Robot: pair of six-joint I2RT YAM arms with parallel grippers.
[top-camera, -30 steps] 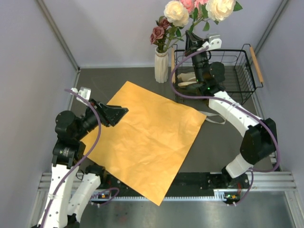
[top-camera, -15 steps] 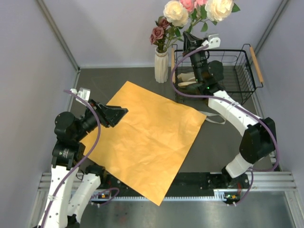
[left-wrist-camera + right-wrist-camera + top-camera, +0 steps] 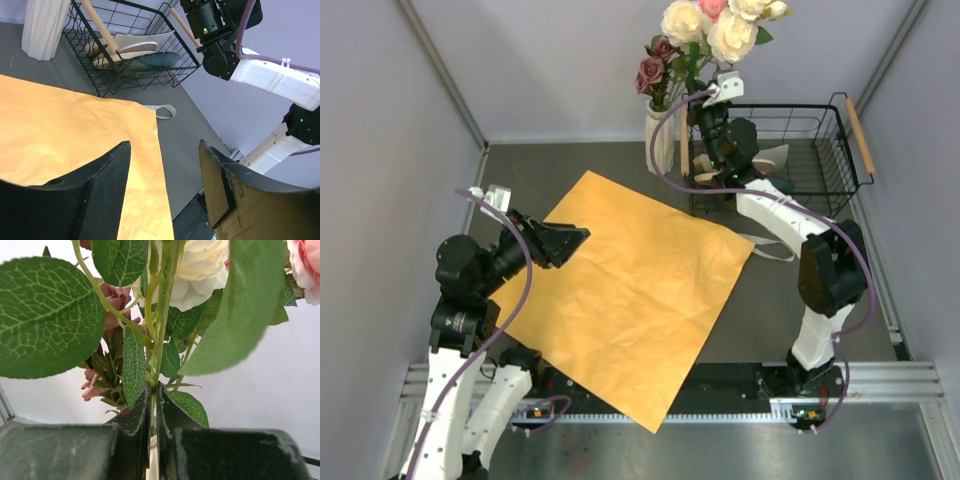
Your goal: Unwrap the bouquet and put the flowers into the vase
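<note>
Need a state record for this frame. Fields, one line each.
paper: unwrapped, flat on table
vase: upright at back, mauve roses in it
right gripper: shut on rose stems, by the vase
left gripper: open, empty, over paper's left edge
basket: right of vase
ribbon: on table by paper's right edge

A robotics lab test cell is indicated: a dark tabletop [image 3: 520, 170] is enclosed by plain pale-grey panels [image 3: 380, 150] held in bare metal posts [image 3: 440, 70]. Two white robot arms, the left arm [image 3: 460, 300] and the right arm [image 3: 810, 235], are bolted to a slotted metal rail [image 3: 910, 385] at the near edge, and purple cables [image 3: 529, 270] are routed along them.
</note>
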